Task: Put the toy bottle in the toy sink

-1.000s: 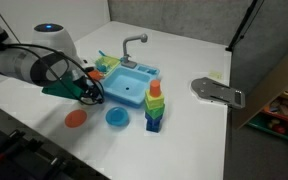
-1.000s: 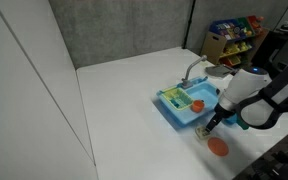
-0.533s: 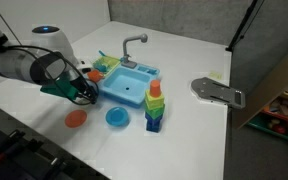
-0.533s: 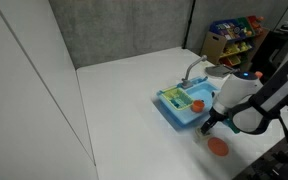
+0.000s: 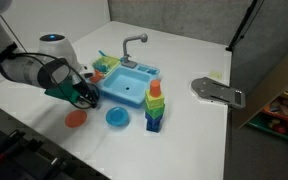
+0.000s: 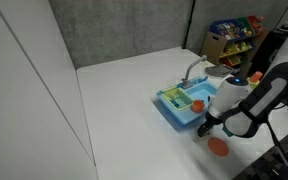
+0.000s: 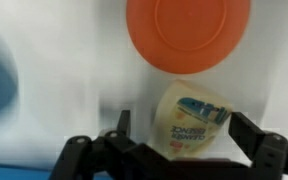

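The toy bottle (image 7: pixel 189 120), yellowish with a printed label, lies on the white table just below the orange plate (image 7: pixel 189 30) in the wrist view. My gripper (image 7: pixel 181 125) is open, one finger on each side of the bottle, with a gap on the left only. In both exterior views the gripper (image 5: pixel 87 95) (image 6: pixel 204 125) is low over the table next to the light blue toy sink (image 5: pixel 132 85) (image 6: pixel 182 108), and it hides the bottle. The sink has a grey faucet (image 5: pixel 132 45) and a rack of colourful dishes.
An orange plate (image 5: pixel 76 118) and a round blue plate (image 5: pixel 116 117) lie in front of the sink. A stack of colourful cups (image 5: pixel 154 105) stands beside the sink. A grey flat object (image 5: pixel 216 92) lies near the table's far edge.
The arm has sunk a little toward the table beside the sink. The sink, plates and cups have not moved.
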`<state>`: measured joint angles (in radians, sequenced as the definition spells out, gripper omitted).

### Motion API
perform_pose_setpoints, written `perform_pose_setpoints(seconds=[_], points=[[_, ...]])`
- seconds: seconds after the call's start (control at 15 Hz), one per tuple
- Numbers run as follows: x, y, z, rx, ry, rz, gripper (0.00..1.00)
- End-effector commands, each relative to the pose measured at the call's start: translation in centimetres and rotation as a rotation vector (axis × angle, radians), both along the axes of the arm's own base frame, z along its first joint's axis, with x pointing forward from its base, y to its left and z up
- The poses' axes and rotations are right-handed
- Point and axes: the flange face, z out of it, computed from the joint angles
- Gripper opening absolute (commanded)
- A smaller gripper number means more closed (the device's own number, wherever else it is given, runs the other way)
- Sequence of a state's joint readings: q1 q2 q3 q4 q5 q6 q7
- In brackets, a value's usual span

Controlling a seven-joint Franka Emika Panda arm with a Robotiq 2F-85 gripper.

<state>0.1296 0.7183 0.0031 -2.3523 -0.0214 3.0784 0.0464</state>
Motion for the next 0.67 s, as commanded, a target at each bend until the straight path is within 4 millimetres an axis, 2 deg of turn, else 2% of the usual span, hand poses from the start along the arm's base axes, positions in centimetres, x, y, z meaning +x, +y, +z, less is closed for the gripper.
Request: perform_pose_setpoints(seconds=[0.0,0.13,0.2,0.27,0.33,0.47,0.53,0.6], points=[[0.9,0.6,-1.0,0.009,-0.007,-0.022,1.0],[1.1,0.7,-1.5,0.012,-0.008,-0.016,1.0],[1.1,0.7,-1.6,0.012,-0.009,-0.015,0.75],[1.2,0.7,-1.7,0.013,-0.01,-0.013,0.75],[1.3,0.6,-1.6,0.014,-0.013,-0.01,0.68],[1.3,0.6,-1.1,0.017,-0.017,-0.006,0.49],[1.2,0.5,-0.8,0.017,-0.021,-0.002,0.44],[0.9,0.4,-0.3,0.023,-0.016,0.002,0.43]])
